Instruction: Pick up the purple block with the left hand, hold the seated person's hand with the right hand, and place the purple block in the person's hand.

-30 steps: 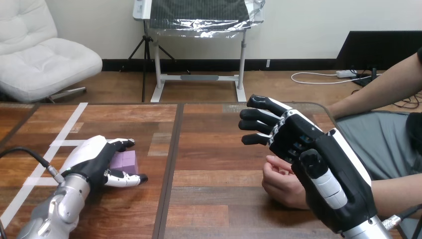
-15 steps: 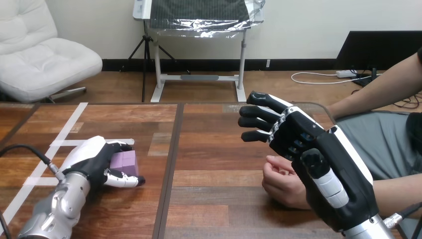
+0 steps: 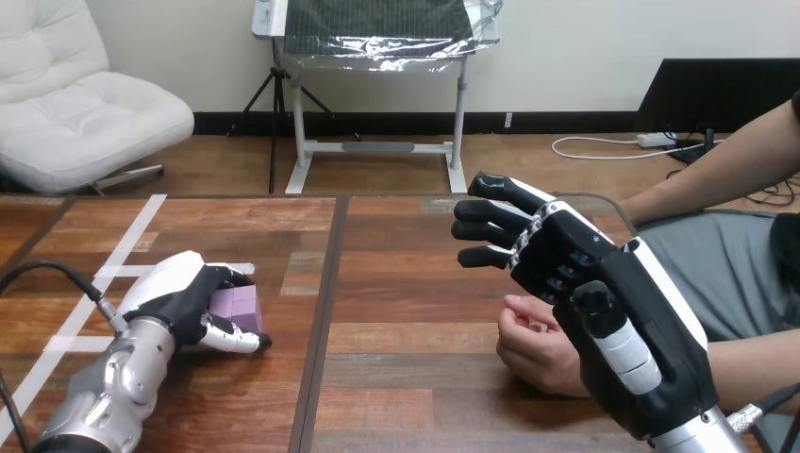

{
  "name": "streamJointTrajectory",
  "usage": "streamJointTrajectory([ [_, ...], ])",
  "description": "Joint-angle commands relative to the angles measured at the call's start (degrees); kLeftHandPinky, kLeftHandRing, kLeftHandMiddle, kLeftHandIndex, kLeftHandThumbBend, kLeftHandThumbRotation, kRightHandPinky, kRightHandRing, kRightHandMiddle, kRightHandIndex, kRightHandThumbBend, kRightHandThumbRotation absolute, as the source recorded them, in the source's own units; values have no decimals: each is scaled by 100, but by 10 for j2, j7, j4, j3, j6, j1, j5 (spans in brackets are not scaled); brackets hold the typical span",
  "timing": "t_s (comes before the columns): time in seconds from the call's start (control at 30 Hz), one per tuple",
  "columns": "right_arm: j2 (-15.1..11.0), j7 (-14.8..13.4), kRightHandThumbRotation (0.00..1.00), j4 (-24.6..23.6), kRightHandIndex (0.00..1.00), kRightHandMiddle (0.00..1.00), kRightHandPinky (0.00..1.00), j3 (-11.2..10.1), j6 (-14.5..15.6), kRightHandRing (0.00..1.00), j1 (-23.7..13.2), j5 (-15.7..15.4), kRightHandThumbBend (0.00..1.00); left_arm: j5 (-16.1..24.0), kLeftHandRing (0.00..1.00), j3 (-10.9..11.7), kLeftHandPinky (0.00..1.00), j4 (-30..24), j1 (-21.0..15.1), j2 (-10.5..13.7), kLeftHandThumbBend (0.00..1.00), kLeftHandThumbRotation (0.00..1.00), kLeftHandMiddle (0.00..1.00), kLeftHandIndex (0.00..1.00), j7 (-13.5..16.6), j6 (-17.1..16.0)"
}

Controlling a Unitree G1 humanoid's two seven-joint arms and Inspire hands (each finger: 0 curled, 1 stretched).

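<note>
Fingers (image 3: 229, 275) and thumb of the left hand (image 3: 179, 298) curled round the purple block (image 3: 240, 304), which rested on the table (image 3: 396, 311) at left; the pick-up was under way, and a lift was needed next. The right hand (image 3: 604, 302) hovered with fingers spread, holding nothing, over the person's hand (image 3: 533, 347). The block looked squat, with no clear long axis.

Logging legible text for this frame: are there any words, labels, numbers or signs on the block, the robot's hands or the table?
None can be read.
The purple block shows plain faces.
The left hand, curled round the block, and the right hand, open beside the person's hand, carry no legible marks.
The white tape on the table is blank.
</note>
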Motion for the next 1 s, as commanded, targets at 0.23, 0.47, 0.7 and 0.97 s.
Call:
streamJointTrajectory([
  [0.23, -3, -1, 78, -21, 84, 81, 75, -11, -7, 81, -30, 9, 98, 5, 65, -8, 62, -13, -35, -1, 69, 3, 68, 67, 21, 10],
  [0.47, -2, 1, 78, -19, 84, 81, 75, -11, -10, 81, -31, 10, 97, 0, 57, -4, 53, -12, -33, -6, 68, 1, 61, 62, 32, 12],
  [0.7, -1, 0, 78, -17, 84, 81, 75, -12, -14, 81, -30, 6, 96, 0, 48, -4, 41, -13, -29, -7, 67, 0, 54, 57, 49, 5],
  [0.97, -1, -3, 79, -19, 84, 81, 75, -12, -12, 81, -30, 3, 96, 0, 37, -4, 29, -16, -24, -7, 65, 0, 45, 53, 66, -4],
])
